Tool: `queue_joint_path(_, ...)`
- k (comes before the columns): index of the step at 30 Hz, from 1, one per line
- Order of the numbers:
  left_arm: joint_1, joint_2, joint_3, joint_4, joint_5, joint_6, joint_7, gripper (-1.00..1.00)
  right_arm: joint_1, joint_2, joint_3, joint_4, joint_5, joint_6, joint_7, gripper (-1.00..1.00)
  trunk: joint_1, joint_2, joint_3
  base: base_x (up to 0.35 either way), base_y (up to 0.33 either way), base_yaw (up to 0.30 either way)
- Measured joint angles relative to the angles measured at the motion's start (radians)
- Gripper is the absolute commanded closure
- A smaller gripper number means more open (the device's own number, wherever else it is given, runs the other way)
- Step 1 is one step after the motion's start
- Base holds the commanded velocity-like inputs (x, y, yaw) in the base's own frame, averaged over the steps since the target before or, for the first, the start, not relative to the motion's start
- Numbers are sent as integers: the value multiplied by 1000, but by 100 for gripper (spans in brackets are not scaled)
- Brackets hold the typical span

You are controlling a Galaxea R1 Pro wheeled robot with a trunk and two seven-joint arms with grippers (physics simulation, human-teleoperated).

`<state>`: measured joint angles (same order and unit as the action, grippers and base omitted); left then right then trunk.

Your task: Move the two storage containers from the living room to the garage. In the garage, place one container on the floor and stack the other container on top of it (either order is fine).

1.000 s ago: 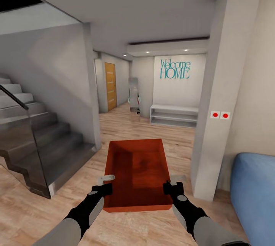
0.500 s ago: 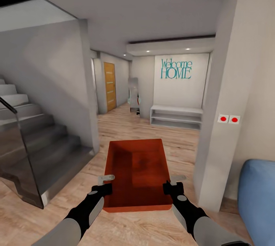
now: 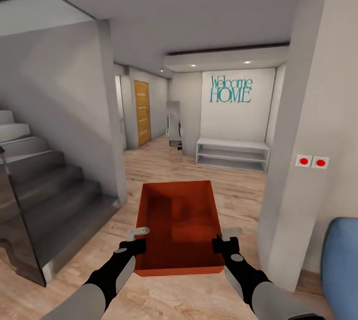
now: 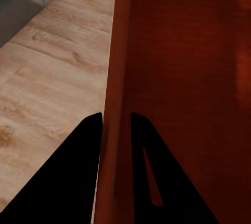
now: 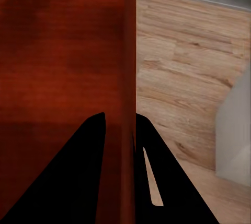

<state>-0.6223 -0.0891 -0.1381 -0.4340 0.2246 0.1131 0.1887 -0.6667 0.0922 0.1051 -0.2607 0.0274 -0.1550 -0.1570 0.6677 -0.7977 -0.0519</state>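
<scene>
Left wrist view: the left gripper (image 4: 116, 130) straddles one long wall of the storage container (image 4: 178, 67), one finger outside and one inside, closed down onto the wall. In the right wrist view, the right gripper (image 5: 120, 130) pinches the opposite long wall of the container in the same way.

Head view: the left gripper (image 3: 135, 240) and right gripper (image 3: 224, 239) hold the orange-red storage container (image 3: 176, 220) level between them, clear of the light wood-plank floor (image 3: 233, 196), near end toward the robot. The bin is open-topped and appears empty.

Surroundings: a grey staircase (image 3: 44, 186) stands to the left, a pale pillar (image 3: 293, 161) with two red-dot switches (image 3: 312, 162) to the right, and a blue sofa (image 3: 340, 260) edge at far right. Ahead lie a white low shelf (image 3: 232, 155), a "Welcome HOME" sign (image 3: 230, 89) and an orange door (image 3: 142, 111).

Progress, as a judgement: one container is picked up and in transit through a hallway. Reaching the garage, setting this bin on the concrete, fetching the second container and stacking all remain.
</scene>
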Motion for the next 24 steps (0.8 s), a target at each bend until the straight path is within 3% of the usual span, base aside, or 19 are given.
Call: queue_joint_path(24,0,0,-1,-1,0,1,1,100,0,0,0,0,-1,0,1,100,0,0,0,322,0,0)
